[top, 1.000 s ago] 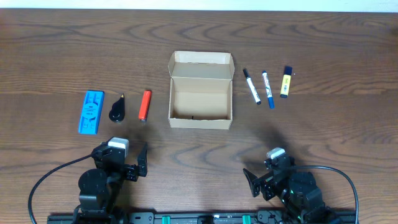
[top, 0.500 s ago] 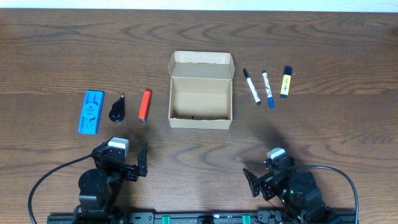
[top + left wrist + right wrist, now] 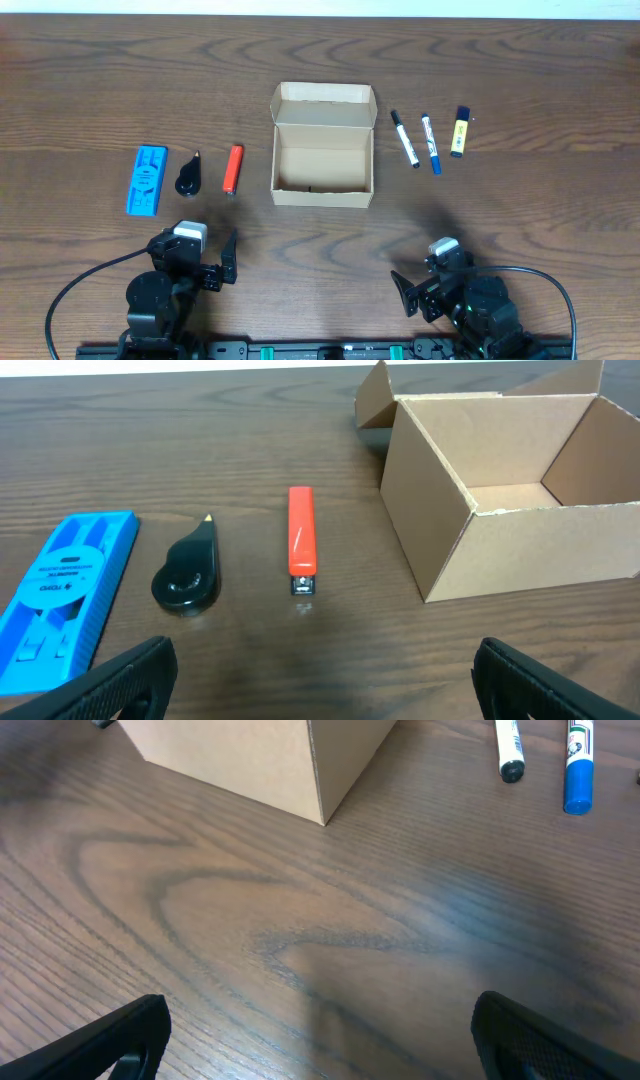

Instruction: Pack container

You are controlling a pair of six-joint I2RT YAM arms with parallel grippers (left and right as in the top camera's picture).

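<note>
You're on a robot lab bench, not anyone's real desk: the left arm (image 3: 160,290) and right arm (image 3: 475,300) sit on a rail (image 3: 300,352) at the edge of a wood-grain table (image 3: 100,80). The stationery is laid out in tidy rows either side of a cardboard box (image 3: 322,165): black marker (image 3: 404,138), blue marker (image 3: 430,143), highlighter (image 3: 460,132), red stapler (image 3: 232,169).

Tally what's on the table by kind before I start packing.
Cardboard box: 1
Markers: 2 (black-capped marker, blue-capped marker)
Yellow highlighter: 1
Red tool: 1
Black teardrop item: 1
Blue flat case: 1
Total: 7
</note>
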